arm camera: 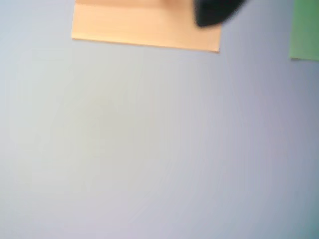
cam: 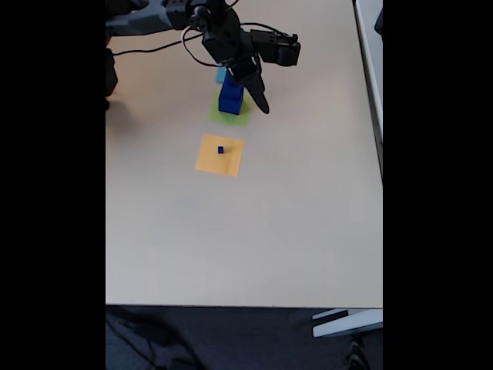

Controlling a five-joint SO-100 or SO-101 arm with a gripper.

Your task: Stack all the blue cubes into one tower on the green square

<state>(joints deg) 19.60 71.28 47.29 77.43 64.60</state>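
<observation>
Blue cubes [cam: 230, 97] already stand in a short tower on the green square [cam: 229, 116], near the top of the fixed view, with a light-blue patch [cam: 221, 75] just behind them. One tiny blue cube [cam: 220, 149] is not yet on the stack: it sits alone near the middle of the orange square [cam: 220, 155], which lies just below the green one in that view, toward the near edge of the tabletop [cam: 293, 223].

The tool [cam: 259, 100] hangs right beside the tower, on its right side, dark fingers pointing down and toward the lower right. Whether it is spread or pressed together I cannot tell, and nothing can be made out between the fingers.

So the coming move seems to turn on one direction: the tiny cube lies down and slightly left of the tool in the fixed view, one patch away.

In the wrist view the orange square [arm camera: 144, 27] sits at the top edge and a strip of green [arm camera: 305, 30] at the right.
</observation>
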